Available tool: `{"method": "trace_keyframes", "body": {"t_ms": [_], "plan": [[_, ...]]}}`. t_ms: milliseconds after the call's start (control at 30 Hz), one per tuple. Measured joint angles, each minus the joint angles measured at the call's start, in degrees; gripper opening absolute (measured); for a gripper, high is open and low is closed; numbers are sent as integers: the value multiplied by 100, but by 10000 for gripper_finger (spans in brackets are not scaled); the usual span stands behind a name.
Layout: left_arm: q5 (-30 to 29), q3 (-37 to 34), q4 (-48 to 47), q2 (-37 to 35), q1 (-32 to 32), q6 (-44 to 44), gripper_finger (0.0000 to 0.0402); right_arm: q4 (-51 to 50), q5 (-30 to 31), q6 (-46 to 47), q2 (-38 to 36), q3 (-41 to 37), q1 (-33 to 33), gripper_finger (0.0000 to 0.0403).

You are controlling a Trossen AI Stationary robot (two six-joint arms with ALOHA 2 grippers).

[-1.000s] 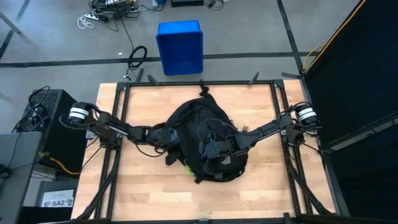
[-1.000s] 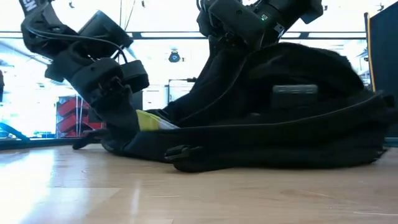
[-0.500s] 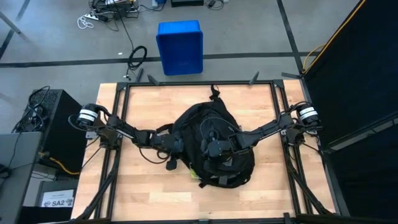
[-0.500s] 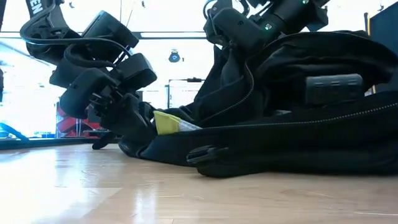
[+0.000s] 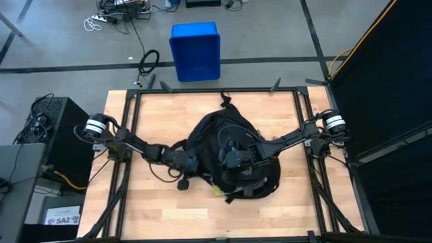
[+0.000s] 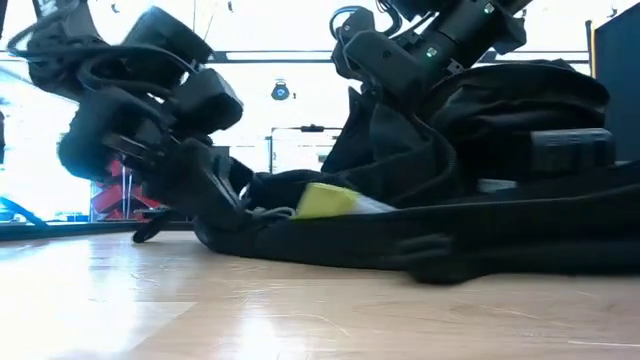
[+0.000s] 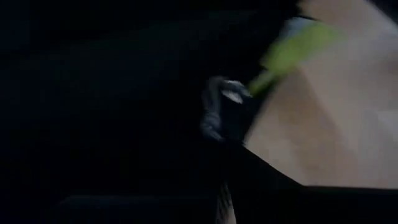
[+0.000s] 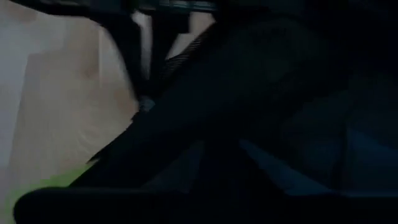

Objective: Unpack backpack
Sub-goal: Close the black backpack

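Observation:
The black backpack [image 5: 236, 158] lies flat in the middle of the wooden table [image 5: 135, 202], its carry loop [image 5: 223, 100] toward the far edge. A yellow-green thing [image 6: 325, 200] pokes out of its near-left opening [image 5: 216, 189]. My left gripper [image 6: 232, 203] comes in low from the table's left, shut, at the backpack's left edge beside that opening. My right gripper [image 5: 229, 160] reaches from the right over the top of the backpack, slanting down into its dark fabric [image 8: 249, 93]. My left gripper meets the backpack's left edge [image 6: 250, 212] next to the opening, coming from the table's left and slanting down. Dark fabric hides whether anything lies between the shut fingers. The backpack rests on the table.
A blue plastic bin [image 5: 195, 51] stands on the floor beyond the table's far edge. A loose strap end [image 5: 182, 182] lies on the wood left of the backpack. Bare wood shows along the near edge and in the corners.
My left gripper has moved toward the backpack's left edge and rolled. The backpack has shifted a little toward the table's right and near edges, and more of the yellow-green thing shows at its opening.

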Motion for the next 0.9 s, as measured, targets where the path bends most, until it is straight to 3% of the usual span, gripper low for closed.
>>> {"method": "trace_keyframes", "body": {"t_ms": [133,333,567,767,900], "plan": [[235,7,-240,-198,-407,27,0,-63,66,20,10,-2,-16,61],[3,7,-257,-449,-875,-115,0,-62,81,177,13,-7,-46,64],[-1353,7,-289,-539,-871,-97,9,-5,-113,180,17,-13,-63,61],[-1614,125,-333,-539,-620,-38,70,-5,-307,172,15,-13,-66,61],[-1546,534,-1077,-520,-464,-93,127,-5,-448,174,15,-13,-107,59]]}}
